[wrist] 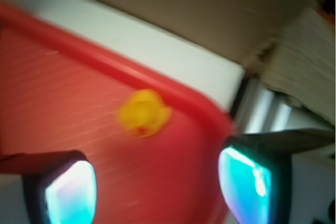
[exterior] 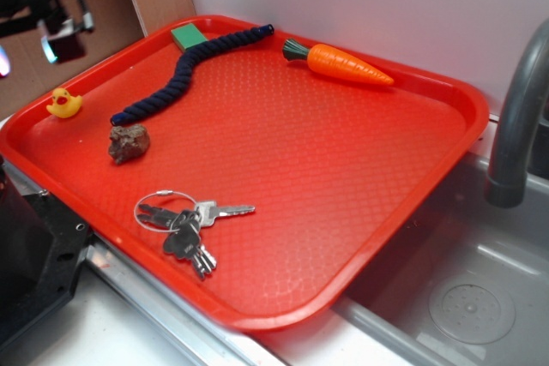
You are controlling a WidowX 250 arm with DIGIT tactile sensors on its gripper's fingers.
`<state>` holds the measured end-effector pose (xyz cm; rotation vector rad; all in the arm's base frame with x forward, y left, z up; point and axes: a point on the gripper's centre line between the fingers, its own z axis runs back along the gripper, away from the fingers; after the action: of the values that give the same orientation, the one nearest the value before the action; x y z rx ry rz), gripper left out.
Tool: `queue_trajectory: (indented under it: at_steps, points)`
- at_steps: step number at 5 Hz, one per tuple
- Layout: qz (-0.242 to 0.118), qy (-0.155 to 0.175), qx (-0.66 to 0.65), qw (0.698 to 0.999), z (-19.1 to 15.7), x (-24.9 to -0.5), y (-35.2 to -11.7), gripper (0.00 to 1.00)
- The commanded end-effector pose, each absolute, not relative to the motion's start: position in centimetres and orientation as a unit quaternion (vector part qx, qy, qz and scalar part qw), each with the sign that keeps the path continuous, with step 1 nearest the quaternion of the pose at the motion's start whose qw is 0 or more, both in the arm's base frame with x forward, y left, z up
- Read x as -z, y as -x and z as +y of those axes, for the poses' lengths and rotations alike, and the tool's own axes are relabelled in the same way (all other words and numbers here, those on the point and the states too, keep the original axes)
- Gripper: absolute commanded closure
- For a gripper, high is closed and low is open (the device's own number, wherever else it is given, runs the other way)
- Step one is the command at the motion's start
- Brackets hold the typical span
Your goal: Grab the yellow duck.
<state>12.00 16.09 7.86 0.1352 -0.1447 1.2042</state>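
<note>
Clutter lies spread across the large red plastic tray with a textured floor and raised rim, which sits on the table beside a grey metal sink with a curved dark-grey faucet. Nearest the front edge is a bunch of silver metal keys on a thin wire ring. Further back, a lumpy brown rock rests just beside the lower end of a dark navy braided rope, which snakes up toward the far rim and passes a small green rectangular block. An orange plastic toy carrot with a dark green top lies near the far edge, its top close to the rope's upper end. The tiny bright-yellow rubber duck with an orange-red beak stands upright at the tray's left corner, close against the rim, near the rock and rope end but touching neither; nothing lies on top of it. It is clearly smaller than the rock, with a rounded body and a small head. The black robot gripper hangs above and behind that corner, apart from the duck. The wrist view is blurred, yet it shows the duck as a soft yellow blob with a reddish spot, sitting just inside the red rim. The two fingertips frame the lower corners of that view, so the jaws stand wide apart and hold nothing.
</note>
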Motion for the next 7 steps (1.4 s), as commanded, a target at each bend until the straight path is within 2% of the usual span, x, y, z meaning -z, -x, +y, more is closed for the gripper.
queue_trajectory:
  at_steps: [1, 2, 3, 4, 5, 7]
  points:
    - [-0.085, -0.083, -0.553, 0.825, 18.2, -4.3, -12.3, 0.00]
    - [-0.079, -0.071, -0.532, 0.840, 17.7, -3.5, -15.0, 0.00]
    - [-0.081, -0.066, -0.521, 0.847, 16.2, -4.1, -17.0, 0.00]
    - [-0.089, -0.073, -0.516, 0.849, 14.6, -5.2, -17.9, 0.00]
    - [-0.097, -0.075, -0.513, 0.850, 13.8, -5.9, -17.6, 0.00]
    - [-0.074, -0.082, -0.515, 0.850, 14.3, -5.5, -16.0, 0.00]
